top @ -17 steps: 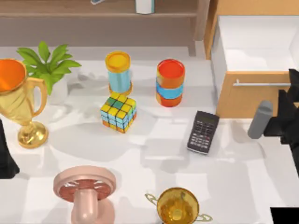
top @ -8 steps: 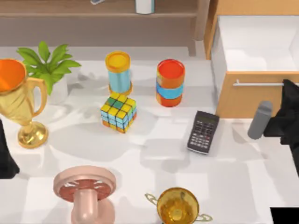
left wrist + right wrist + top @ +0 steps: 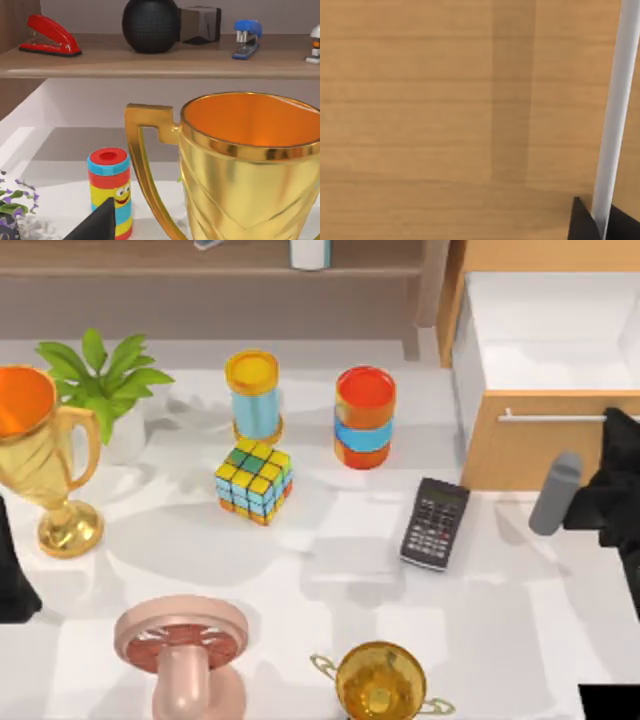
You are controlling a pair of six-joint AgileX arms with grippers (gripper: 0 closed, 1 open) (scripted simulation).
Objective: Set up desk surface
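The desk surface is a broad white tabletop crowded with objects. At its right side stands a light-wood cabinet with its drawer pulled open, showing a white inside. My right arm reaches to the drawer front. In the right wrist view my right gripper has a dark fingertip on each side of the silver drawer handle, touching it. My left arm is parked at the table's left edge, just on the near side of a gold trophy. One dark tip of it shows in the left wrist view.
On the desk stand a potted plant, two striped cans, a colour cube, a black calculator, a pink wheel-shaped stand and a small gold cup. A brown shelf at the back holds staplers and a black speaker.
My right arm has shifted slightly to the left at the drawer front. The drawer and the desk objects have stayed where they were.
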